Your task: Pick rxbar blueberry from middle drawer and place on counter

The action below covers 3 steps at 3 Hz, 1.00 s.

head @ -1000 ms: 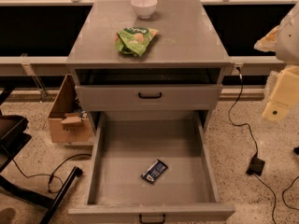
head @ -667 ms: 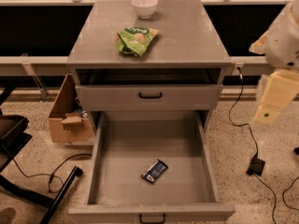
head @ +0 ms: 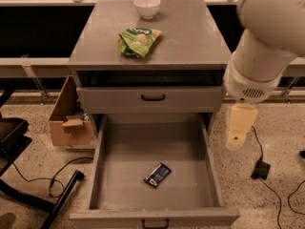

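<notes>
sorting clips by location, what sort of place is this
Probably a robot test lab or office workspace, not a home: a grey counter holding a bowl and snack bag, loose cables and a cardboard box on speckled floor. The gripper hangs right of the open middle drawer.

The robot's white arm (head: 267,37) swings in from the right edge and now fills the upper right corner, carrying the cream gripper (head: 239,127) leftward and lower, to hang just outside the open middle drawer (head: 212,161) and its right wall.
</notes>
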{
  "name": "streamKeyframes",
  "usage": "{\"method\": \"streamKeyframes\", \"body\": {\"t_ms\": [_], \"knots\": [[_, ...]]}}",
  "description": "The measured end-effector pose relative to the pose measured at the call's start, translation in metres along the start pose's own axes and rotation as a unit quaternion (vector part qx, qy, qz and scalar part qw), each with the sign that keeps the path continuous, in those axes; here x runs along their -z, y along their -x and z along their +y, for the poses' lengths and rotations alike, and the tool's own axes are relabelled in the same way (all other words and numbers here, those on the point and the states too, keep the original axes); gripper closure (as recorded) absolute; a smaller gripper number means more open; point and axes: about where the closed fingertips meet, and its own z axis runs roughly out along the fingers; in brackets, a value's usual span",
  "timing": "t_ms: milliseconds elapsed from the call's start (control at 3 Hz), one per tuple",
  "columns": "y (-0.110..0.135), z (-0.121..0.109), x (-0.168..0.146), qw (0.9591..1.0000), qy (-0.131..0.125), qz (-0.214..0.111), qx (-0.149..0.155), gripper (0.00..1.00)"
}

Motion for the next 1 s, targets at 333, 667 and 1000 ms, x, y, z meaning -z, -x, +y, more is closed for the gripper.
{"method": "streamKeyframes", "body": {"t_ms": [333, 667, 1000], "knots": [[0.007, -0.007, -0.080, 0.9989, -0.010, 0.002, 0.047, 0.00], [0.007, -0.007, -0.080, 0.9989, -0.010, 0.002, 0.047, 0.00], [0.014, -0.010, -0.099, 0.9979, 0.002, 0.018, 0.062, 0.00]]}}
